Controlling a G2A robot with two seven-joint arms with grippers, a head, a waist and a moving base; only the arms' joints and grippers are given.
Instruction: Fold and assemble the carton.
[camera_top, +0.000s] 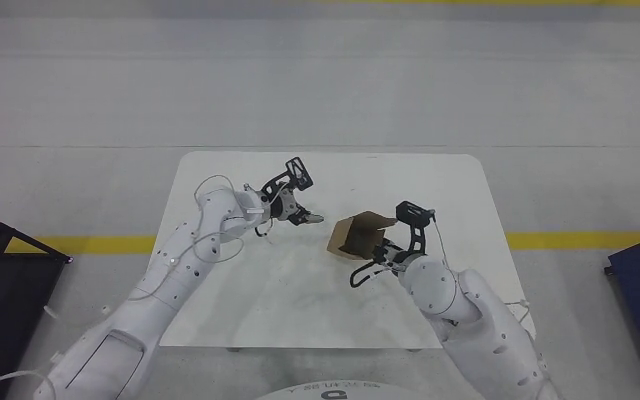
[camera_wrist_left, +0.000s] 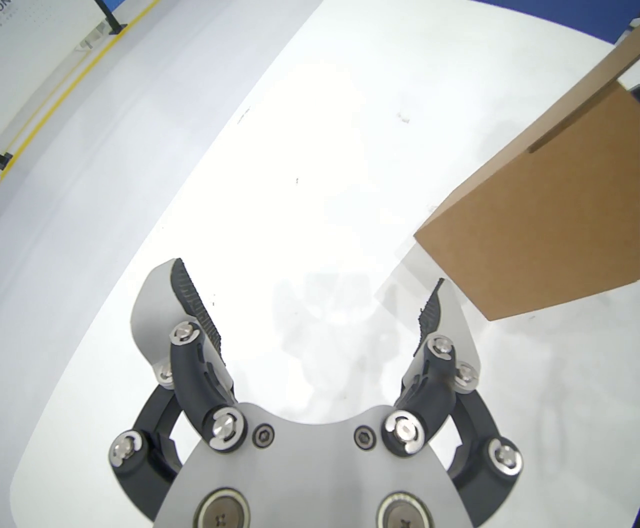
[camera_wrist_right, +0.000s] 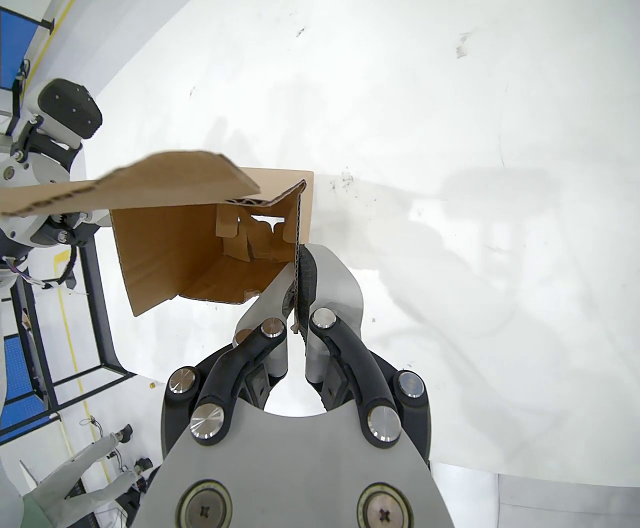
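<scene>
We have the brown corrugated cardboard carton (camera_wrist_right: 200, 250) opened into a box shape over the middle of the white worktop (camera_top: 420, 180). Its far flaps look tucked in. Our right hand (camera_wrist_right: 300, 270) pinches one wall's edge, and our left hand (camera_wrist_left: 307, 280) hangs open just beside the carton, touching nothing. We judge that the near flaps are not yet folded shut.

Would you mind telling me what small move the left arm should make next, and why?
Probably ease the left gripper toward the carton to brace its near wall. It is open and apart from the carton, while the right gripper is shut on one wall and a flap is not yet folded.
</scene>
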